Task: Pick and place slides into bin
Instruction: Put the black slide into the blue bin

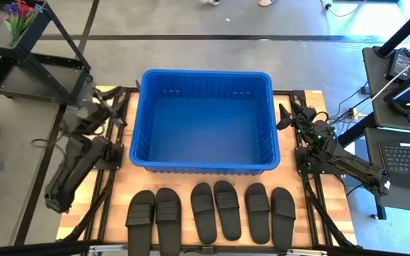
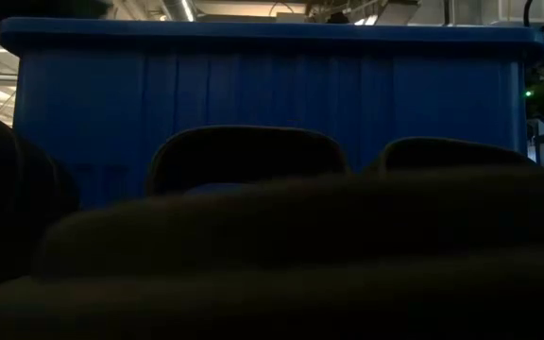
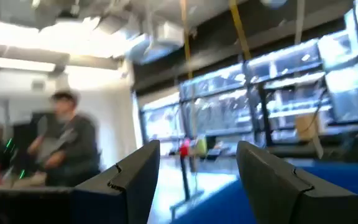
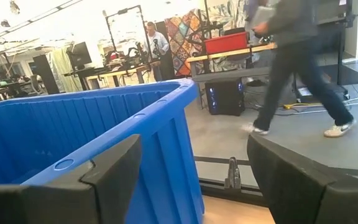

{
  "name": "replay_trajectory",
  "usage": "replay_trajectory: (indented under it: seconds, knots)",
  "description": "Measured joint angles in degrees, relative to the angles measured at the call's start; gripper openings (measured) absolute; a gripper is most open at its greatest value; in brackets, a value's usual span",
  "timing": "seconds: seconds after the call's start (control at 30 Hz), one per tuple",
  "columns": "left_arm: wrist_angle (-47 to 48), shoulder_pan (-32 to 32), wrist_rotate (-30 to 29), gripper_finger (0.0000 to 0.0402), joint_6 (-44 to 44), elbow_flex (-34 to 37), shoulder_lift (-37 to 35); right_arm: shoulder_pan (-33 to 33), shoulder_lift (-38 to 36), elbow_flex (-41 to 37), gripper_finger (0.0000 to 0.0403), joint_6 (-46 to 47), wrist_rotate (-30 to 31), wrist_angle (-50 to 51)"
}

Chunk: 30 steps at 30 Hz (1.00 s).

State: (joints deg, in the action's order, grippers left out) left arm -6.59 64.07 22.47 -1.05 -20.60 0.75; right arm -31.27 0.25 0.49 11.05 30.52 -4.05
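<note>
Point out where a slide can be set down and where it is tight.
The bin is bare inside, its whole blue floor free within its four walls. The table's front strip is crowded: six slides lie side by side. Left claw and right claw, both open, flank the bin.

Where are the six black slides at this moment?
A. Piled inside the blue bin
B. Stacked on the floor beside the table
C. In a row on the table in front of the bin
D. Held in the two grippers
C: the high view shows the slides lined up on the table in front of the bin, which holds none.
</note>
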Motion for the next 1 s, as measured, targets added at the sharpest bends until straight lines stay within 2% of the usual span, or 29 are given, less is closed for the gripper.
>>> replay_trajectory:
  seconds: [0.2,0.33,0.57,0.63,0.73,0.9,1.0]
  knots:
    - [5.82,-0.80,8.39,0.0208,-3.14,-12.15,5.48,-0.01,0.00,0.00,0.0294,0.90,0.00,-0.02]
    - [10.42,-0.80,13.78,0.0208,-1.52,-17.70,11.02,-0.02,0.00,0.00,0.0294,2.23,0.00,0.00]
    - [10.62,-1.23,26.05,0.0208,-3.18,-26.92,21.28,-0.01,0.00,0.01,0.0294,3.77,0.01,-0.01]
    - [10.49,-2.32,27.92,0.0208,-4.15,-29.56,23.76,-0.02,0.00,0.00,0.0294,3.76,0.00,0.00]
    - [10.50,-4.78,25.66,0.0208,-4.40,-32.64,27.46,-0.02,0.00,0.00,0.0294,3.89,0.02,-0.02]
    - [10.33,-10.65,11.09,0.0208,-4.31,-35.15,34.66,-0.02,0.00,0.01,0.0294,3.87,0.00,-0.02]
    - [9.85,-15.68,9.09,0.0208,-3.05,-35.58,40.44,-0.01,0.00,0.00,0.0294,3.88,0.02,-0.02]
